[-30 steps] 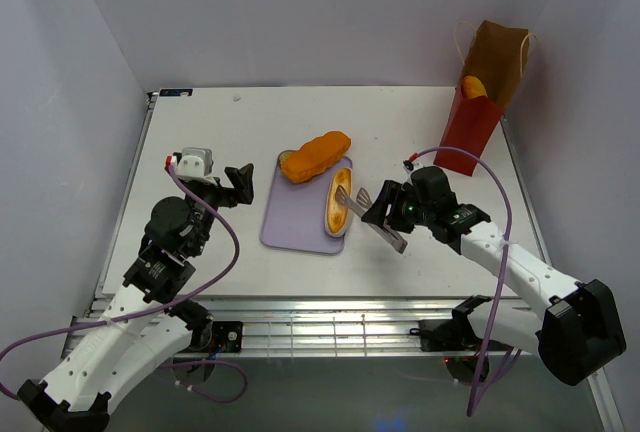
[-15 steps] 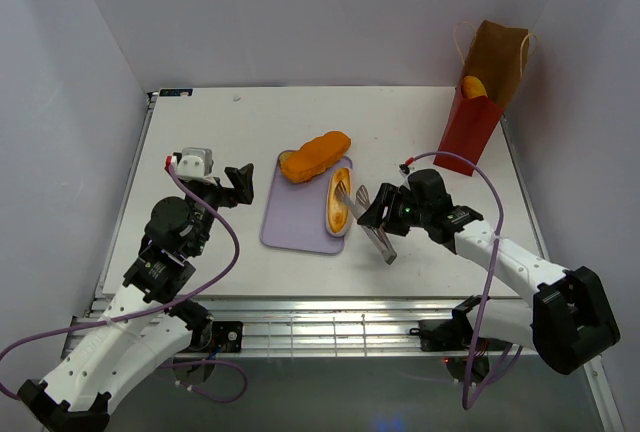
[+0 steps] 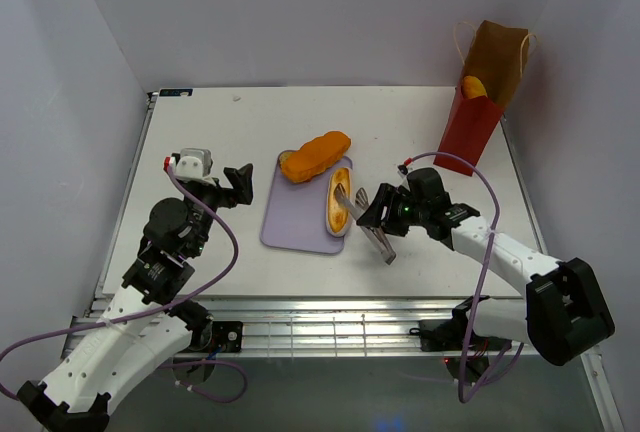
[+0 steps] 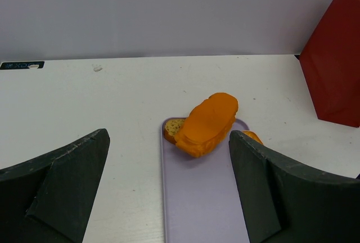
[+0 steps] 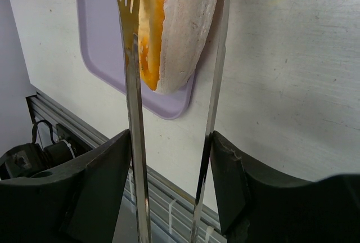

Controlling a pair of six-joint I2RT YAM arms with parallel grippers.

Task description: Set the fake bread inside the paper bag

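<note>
Lavender tray (image 3: 290,220) sits mid-table in the overhead shot. That's the only view with both arms plus the whole paper bag (image 3: 487,87), which stands upright in the upper right corner, red below and brown kraft above.

The right wrist cam gives what overhead can't. The right gripper (image 3: 372,210) is clamped on a pair of metal tongs (image 5: 133,85), and the tong arms straddle the split bun (image 5: 188,23). One slotted arm is over the orange cut side and the other runs along the pale crust. Can't tell how hard they're squeezing.

The left wrist cam shows the left gripper (image 3: 236,182) spread wide with nothing in it, hanging left of the tray and facing the long loaf (image 4: 208,122).

White table (image 3: 200,132), pale grey-lilac walls (image 3: 300,12) on three sides, metal rails (image 3: 330,327) along the bottom edge.

The bun's long axis runs up-down the frame along the tray's right edge. The loaf lies diagonally, lower left to upper right, across the tray's top end.
</note>
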